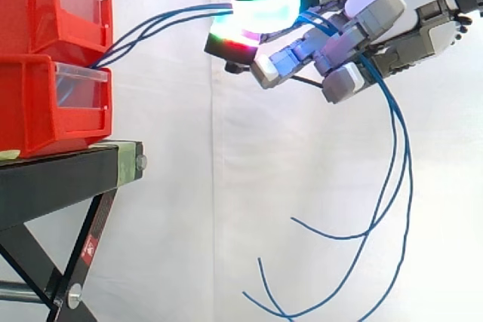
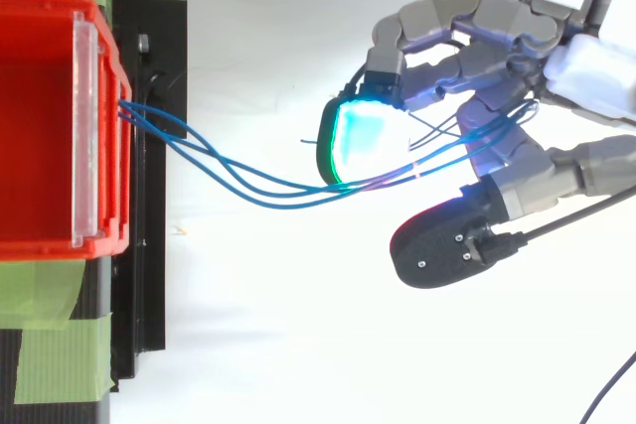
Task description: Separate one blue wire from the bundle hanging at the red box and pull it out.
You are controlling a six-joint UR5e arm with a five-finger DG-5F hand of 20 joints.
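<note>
**Inspector:** Begin at the hand [image 1: 377, 20]. What is the condition of the fingers?

**Assessor:** They are curled and closed about the blue wires [image 1: 158, 20], with the cyan-lit pad [image 2: 363, 141] lying over them. From above, at least three strands run through the grasp together. I judge that no single wire is isolated yet.

**Inspector:** What do you recommend for the step?

**Assessor:** Ease the hold and let the spare strands slip free. Pinch one strand between pad and thumb, then draw it straight away from the red box [image 1: 45, 103], in line with the span. A slanted pull would likely drag the neighbouring strands along, or tug the box on the black stand [image 1: 68, 167].

**Inspector:** Where do the wires lie?

**Assessor:** They leave the box at its upper front edge and cross open air to the hand, slightly slack. Below the hand they fall in long loops.

**Inspector:** What is unverified?

**Assessor:** The fingers mask which strand the pads actually bear on. The anchorage inside the box is hidden. The lower edge of the side view cuts some of the loops, so the strand count is uncertain. Farthest back is the white curtain [image 1: 189, 224], which is unremarkable.
</note>
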